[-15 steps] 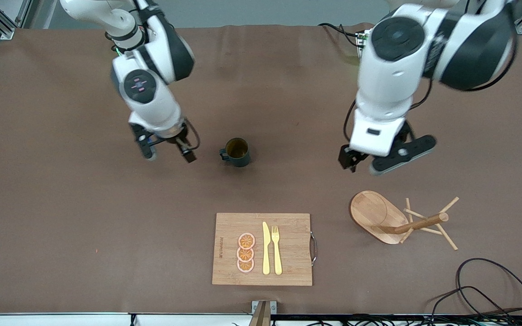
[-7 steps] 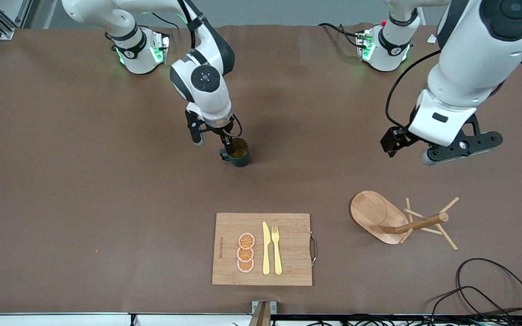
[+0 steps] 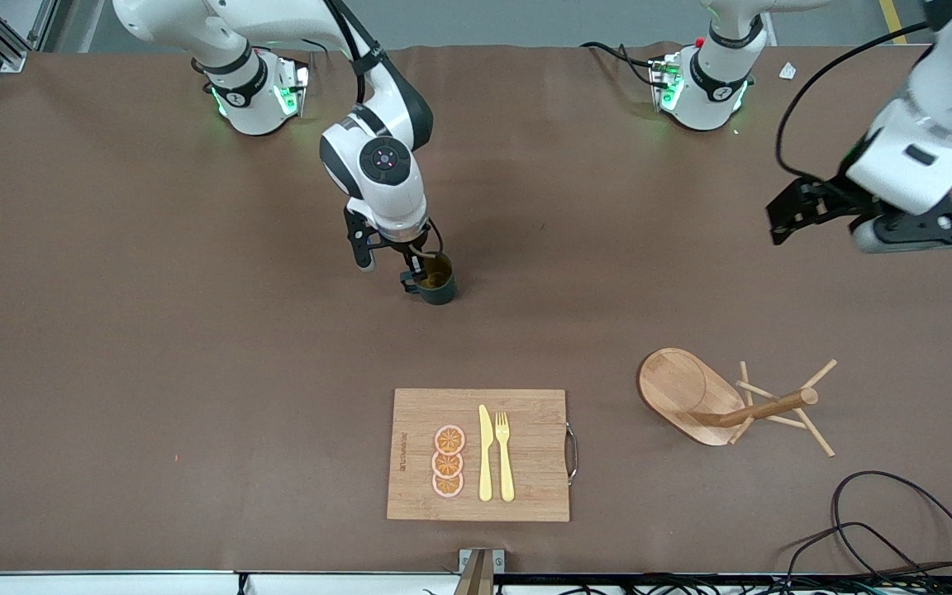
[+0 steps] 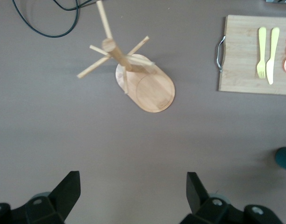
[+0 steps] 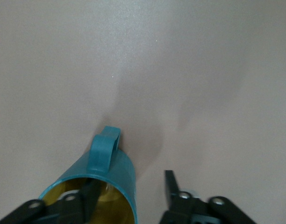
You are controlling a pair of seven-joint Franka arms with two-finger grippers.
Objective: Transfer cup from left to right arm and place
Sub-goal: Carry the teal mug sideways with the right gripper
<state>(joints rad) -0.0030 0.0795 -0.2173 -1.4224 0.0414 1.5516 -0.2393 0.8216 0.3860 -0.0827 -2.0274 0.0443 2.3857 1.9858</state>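
The dark teal cup stands upright on the brown table, with its handle toward the right arm's end. My right gripper is down at the cup and open. One finger is inside the yellow-lined cup and the other finger is outside its wall with a gap, so the jaws straddle the wall on the handle side. In the right wrist view the gripper shows just so. My left gripper is open and empty, held high over bare table toward the left arm's end. It shows open in the left wrist view.
A wooden cutting board with orange slices, a yellow knife and a fork lies near the front edge. A wooden mug tree stands upright on its base toward the left arm's end. Black cables lie at that front corner.
My right gripper moved from beside the cup onto it and lowered one finger inside. My left arm swung away from the table's middle toward its own end.
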